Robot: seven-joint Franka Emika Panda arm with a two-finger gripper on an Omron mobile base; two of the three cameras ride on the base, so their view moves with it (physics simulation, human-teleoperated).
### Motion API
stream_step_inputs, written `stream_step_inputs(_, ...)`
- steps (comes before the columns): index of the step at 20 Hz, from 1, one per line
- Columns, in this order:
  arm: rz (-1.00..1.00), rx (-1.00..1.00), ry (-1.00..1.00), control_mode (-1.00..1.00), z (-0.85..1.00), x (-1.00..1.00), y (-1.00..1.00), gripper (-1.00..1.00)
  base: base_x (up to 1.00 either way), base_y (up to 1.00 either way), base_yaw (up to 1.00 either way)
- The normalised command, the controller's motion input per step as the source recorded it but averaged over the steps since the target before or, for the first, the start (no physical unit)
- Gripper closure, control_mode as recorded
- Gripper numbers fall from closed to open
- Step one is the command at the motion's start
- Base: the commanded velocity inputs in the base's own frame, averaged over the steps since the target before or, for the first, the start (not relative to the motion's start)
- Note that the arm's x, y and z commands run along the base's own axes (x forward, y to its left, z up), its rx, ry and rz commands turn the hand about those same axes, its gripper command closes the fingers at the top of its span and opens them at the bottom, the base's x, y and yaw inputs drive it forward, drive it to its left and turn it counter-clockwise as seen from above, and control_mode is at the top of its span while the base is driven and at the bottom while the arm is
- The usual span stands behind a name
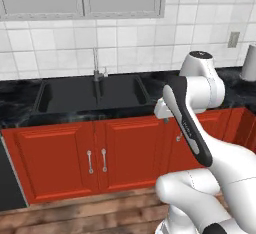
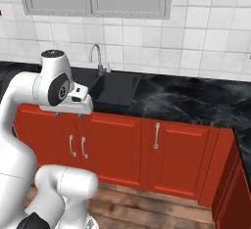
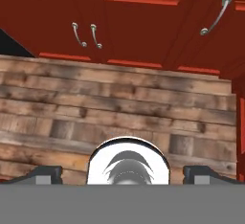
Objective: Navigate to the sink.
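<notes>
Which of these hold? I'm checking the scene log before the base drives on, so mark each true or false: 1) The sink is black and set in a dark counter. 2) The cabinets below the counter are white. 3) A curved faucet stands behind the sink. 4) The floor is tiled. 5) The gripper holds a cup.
1) True: the sink is black, sunk in the dark marbled counter.
2) False: the lower cabinets are red, with silver handles.
3) True: the faucet rises at the sink's back edge, before the white wall tiles.
4) False: the floor is wooden planks.
5) False: the gripper holds nothing; its fingertips stand wide apart over the floor.
</notes>
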Motion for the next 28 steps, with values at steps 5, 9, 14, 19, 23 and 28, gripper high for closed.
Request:
stream_step_inputs(5, 0.0, 0.0, 0.0, 1.0, 0.0, 0.0, 0.0, -1.0, 0.87, 0.1, 0.0)
stream_step_inputs(9, 0.0, 0.0, 0.0, 1.0, 0.0, 0.0, 0.0, -1.0, 0.72, 0.26, 0.0)
stream_step_inputs(14, 0.0, 0.0, 0.0, 1.0, 0.0, 0.0, 0.0, -1.0, 0.37, 0.44, 0.0)
stream_step_inputs(19, 0.0, 0.0, 0.0, 1.0, 0.0, 0.0, 0.0, -1.0, 0.08, 0.63, 0.0)
stream_step_inputs(23, 0.0, 0.0, 0.0, 1.0, 0.0, 0.0, 0.0, -1.0, 0.42, 0.71, 0.0)
stream_step_inputs(28, 0.0, 0.0, 0.0, 1.0, 0.0, 0.0, 0.0, -1.0, 0.65, 0.5, 0.0)
